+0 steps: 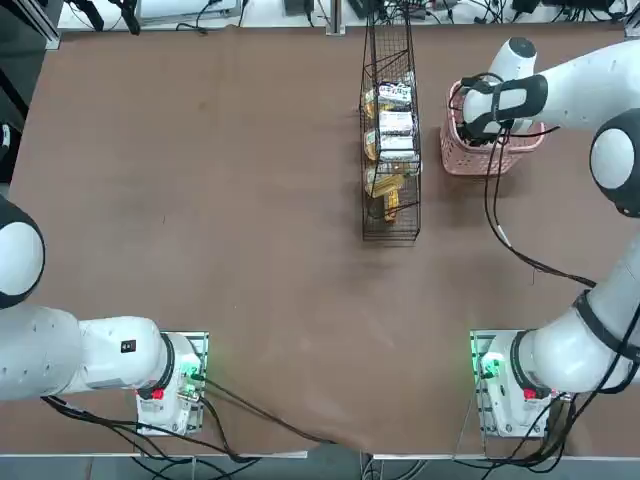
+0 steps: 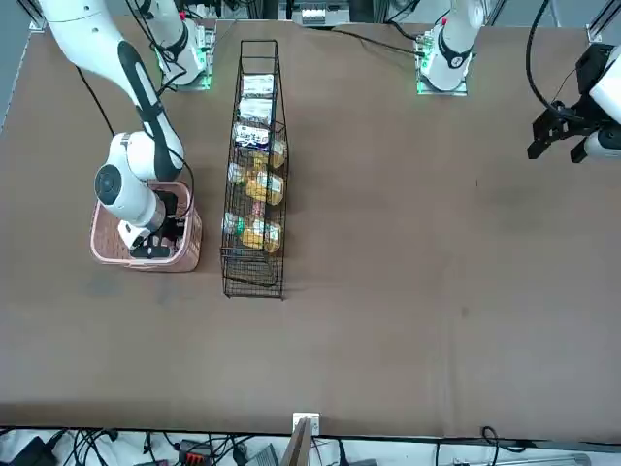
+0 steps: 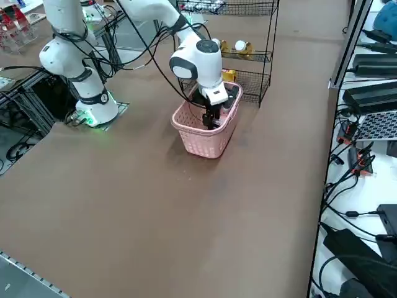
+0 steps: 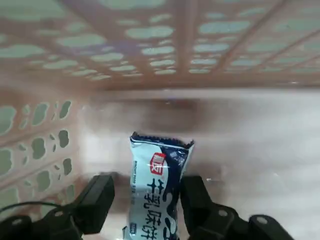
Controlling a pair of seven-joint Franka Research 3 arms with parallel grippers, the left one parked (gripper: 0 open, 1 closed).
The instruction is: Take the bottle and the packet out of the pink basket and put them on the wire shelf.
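One item only shows inside the squarish pink lattice-sided plastic basket (image 4: 45, 145): the small whitish packet with dark printing and a red mark (image 4: 157, 185), lying flat on the basket floor in the lower middle of the wrist view. No small clear bottle shows in the basket; several white-capped, yellow-filled ones lie in the long black wire shelf (image 1: 390, 130), upper centre of the top view, so that half of the job looks done, though I cannot pick out which bottle it was. The right gripper (image 4: 145, 200) is down inside the basket, upper right of the top view, its two black fingers (image 4: 97, 200) parted and standing either side of the packet. The far finger seems just beside the wrapper, the other a little apart; nothing is held yet. The step in hand is picking up the packet. Next comes closing squarely across the packet's width, then lifting straight up clear of the rim before crossing to the shelf just beside it.
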